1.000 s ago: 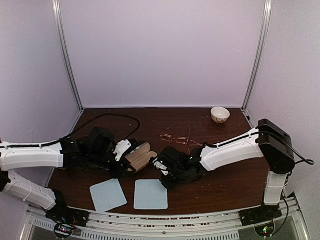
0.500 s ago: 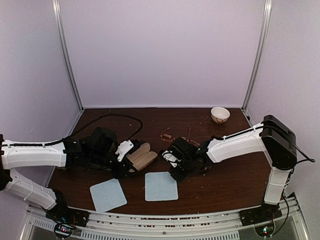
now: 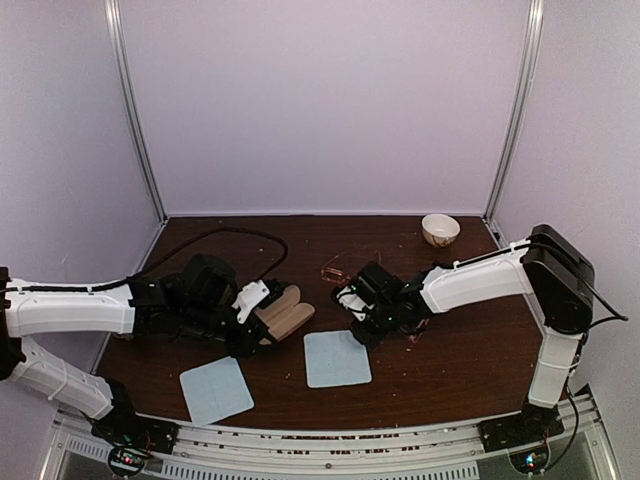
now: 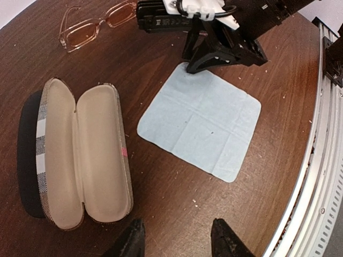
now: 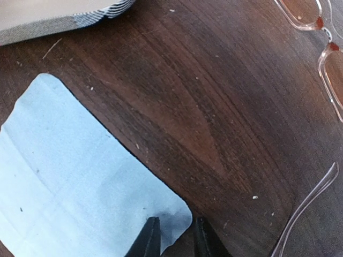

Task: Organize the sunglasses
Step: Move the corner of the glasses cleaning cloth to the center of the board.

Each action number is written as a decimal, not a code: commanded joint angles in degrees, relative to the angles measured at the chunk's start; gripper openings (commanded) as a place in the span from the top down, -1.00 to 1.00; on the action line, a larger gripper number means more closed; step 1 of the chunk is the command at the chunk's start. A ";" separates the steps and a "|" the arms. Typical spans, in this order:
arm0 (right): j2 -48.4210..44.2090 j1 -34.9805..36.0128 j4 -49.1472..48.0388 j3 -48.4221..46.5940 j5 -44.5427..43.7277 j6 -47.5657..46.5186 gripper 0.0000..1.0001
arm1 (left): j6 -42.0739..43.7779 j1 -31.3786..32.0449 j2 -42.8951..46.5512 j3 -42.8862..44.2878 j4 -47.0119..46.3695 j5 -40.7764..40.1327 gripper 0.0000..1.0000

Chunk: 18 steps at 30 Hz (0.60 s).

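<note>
One pair of sunglasses (image 4: 96, 27) with a clear pinkish frame and pale tinted lenses lies unfolded on the dark wooden table (image 3: 460, 350). In the top view the sunglasses (image 3: 335, 268) are partly hidden behind my right arm. They also show at the right edge of the right wrist view, sunglasses (image 5: 327, 53). My right gripper (image 5: 177, 238) stands slightly open over the corner of a light blue cloth (image 5: 69, 176), with the corner lying between its fingers. My left gripper (image 4: 179, 238) is open and empty, just left of an open beige-lined case (image 4: 80, 155).
The open case has a black outer shell. A second blue cloth (image 3: 215, 390) sits near the front edge. A small bowl (image 3: 440, 229) stands at the back right, and a black cable (image 3: 230, 235) loops at the back left.
My right gripper dragged the blue cloth to the right and away from the front edge. Its jaws, shut before, have now parted a little. The left arm has barely moved.
</note>
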<state>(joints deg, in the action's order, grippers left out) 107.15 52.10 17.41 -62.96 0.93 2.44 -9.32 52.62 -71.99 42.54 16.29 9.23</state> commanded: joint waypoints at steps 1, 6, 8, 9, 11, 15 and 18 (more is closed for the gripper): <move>0.72 -0.29 3.73 0.42 -1.64 -0.47 0.47 | 0.95 0.29 0.15 0.10 -2.73 0.81 0.10; -0.70 -0.41 5.15 -0.51 -2.26 1.11 0.14 | 1.29 0.28 0.74 -0.56 -3.15 1.25 0.09; -1.62 -0.36 5.79 -0.72 -2.76 1.56 0.10 | 1.59 0.36 1.03 -0.69 -3.15 1.31 0.09; -2.25 -0.41 6.10 -0.76 -3.11 1.68 0.08 | 1.77 0.37 1.08 -0.71 -3.12 1.36 0.09; -3.67 -0.42 6.65 -0.72 -3.46 1.97 -0.03 | 2.19 0.73 1.23 -0.61 -3.03 1.33 0.09; -7.36 -0.41 7.68 -0.17 -3.62 2.74 -0.17 | 3.11 2.16 1.23 -0.45 -2.77 1.10 0.09; -10.71 -0.33 7.35 1.48 -4.07 3.46 -0.24 | 3.55 3.57 1.07 -0.14 -2.51 0.56 0.09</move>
<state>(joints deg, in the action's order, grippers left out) 101.75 51.75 23.73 -63.11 -1.37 4.45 -7.44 54.54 -71.88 42.44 16.16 9.65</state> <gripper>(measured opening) 0.611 0.456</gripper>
